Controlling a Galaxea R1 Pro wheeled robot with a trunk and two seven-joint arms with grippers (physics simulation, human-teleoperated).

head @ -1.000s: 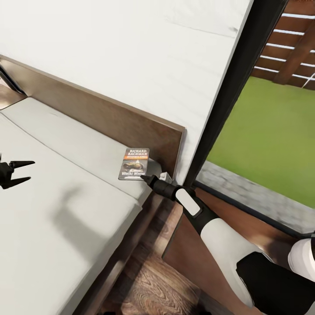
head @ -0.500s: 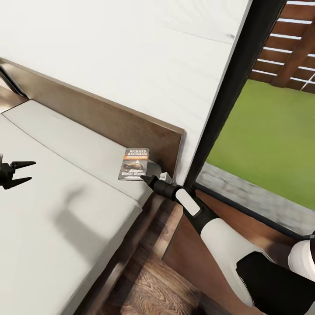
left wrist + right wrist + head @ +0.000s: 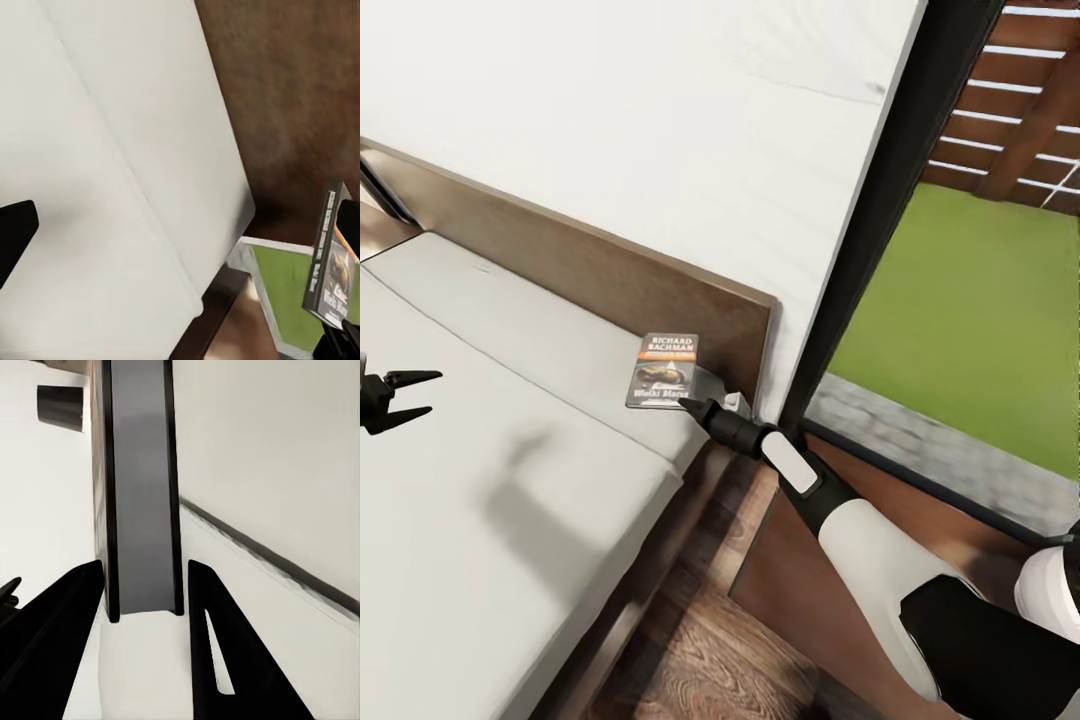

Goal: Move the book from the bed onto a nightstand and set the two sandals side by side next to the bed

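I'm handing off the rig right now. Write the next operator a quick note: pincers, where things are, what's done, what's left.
Right pincer: closed on the book's lower edge; book lifted upright at the bed's headboard corner.
Left pincer: open, empty, hovering over the mattress.
Nightstand: directly under the right arm, beside the bed.
Done: book gripped and raised.
Left: set the book on the nightstand, then find both sandals and place them side by side next to the bed.

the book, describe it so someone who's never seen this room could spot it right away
Start at the large bed with its bare light-grey mattress and follow the dark wooden headboard to the corner beside the black-framed window. The book sits there, with the right hand closed on its lower edge. It is a thick hardcover with a dark cover, white "RICHARD BACHMAN" lettering and an orange band.
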